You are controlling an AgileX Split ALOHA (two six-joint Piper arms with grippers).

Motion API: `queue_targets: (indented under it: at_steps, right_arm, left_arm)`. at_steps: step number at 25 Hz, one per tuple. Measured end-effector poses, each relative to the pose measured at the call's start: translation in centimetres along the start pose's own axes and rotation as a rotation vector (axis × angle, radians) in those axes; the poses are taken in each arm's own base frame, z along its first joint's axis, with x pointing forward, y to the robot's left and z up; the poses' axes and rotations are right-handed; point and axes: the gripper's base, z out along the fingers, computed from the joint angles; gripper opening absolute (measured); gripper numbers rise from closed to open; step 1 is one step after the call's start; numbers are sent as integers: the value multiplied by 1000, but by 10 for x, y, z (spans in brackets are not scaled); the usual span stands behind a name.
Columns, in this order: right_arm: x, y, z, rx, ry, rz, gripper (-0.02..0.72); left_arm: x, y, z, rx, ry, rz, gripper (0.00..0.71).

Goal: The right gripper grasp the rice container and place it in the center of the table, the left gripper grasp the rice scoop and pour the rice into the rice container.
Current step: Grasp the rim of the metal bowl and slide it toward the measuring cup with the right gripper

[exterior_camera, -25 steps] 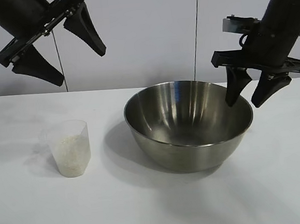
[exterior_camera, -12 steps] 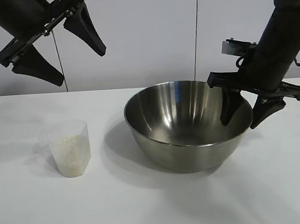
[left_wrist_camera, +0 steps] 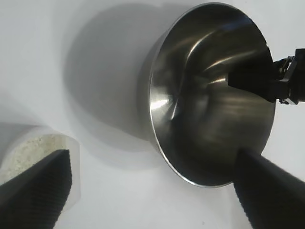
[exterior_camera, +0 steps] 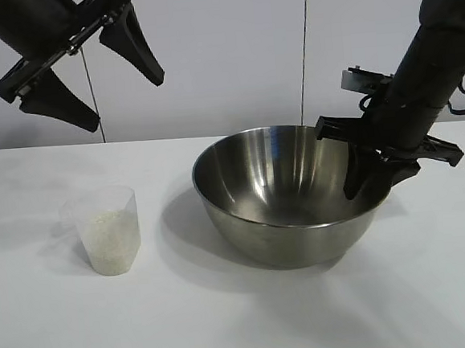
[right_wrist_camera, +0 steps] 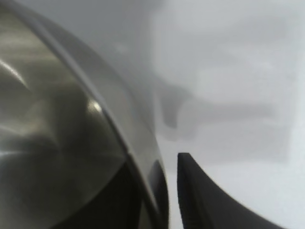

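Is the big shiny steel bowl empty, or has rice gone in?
Empty: steel bowl shows bare metal inside; the rice sits in the clear plastic cup.

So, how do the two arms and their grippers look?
Both arms are black tubes. The left gripper and the right gripper each have two tapered, pointed black fingers on a flat black crossbar. The right arm also carries a small white block and thin black cables near its wrist.

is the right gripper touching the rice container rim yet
Cannot tell. In the right wrist view the right gripper straddles the rice container rim, with a thin gap showing at the outer finger; the inner one is obscured.
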Motion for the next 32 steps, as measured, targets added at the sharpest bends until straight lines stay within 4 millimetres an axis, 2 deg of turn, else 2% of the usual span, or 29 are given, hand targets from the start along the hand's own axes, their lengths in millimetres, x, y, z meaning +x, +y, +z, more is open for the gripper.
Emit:
queue_targets:
  at_steps: [2, 4, 19, 25, 32]
  right_arm:
    - [0, 0, 0, 0, 0, 0, 38]
    - [0, 0, 0, 0, 1, -3, 19]
    - [4, 8, -1, -90, 42, -28, 12]
    - [7, 23, -13, -129, 43, -88, 11]
    - [23, 63, -3, -63, 93, -264, 11]
  left_arm:
    - [0, 0, 0, 0, -1, 0, 659]
    - [0, 0, 0, 0, -1, 0, 659]
    - [0, 0, 0, 0, -1, 0, 659]
    - [-1, 0, 0, -2, -8, 0, 659]
    - [-2, 0, 0, -4, -19, 0, 659]
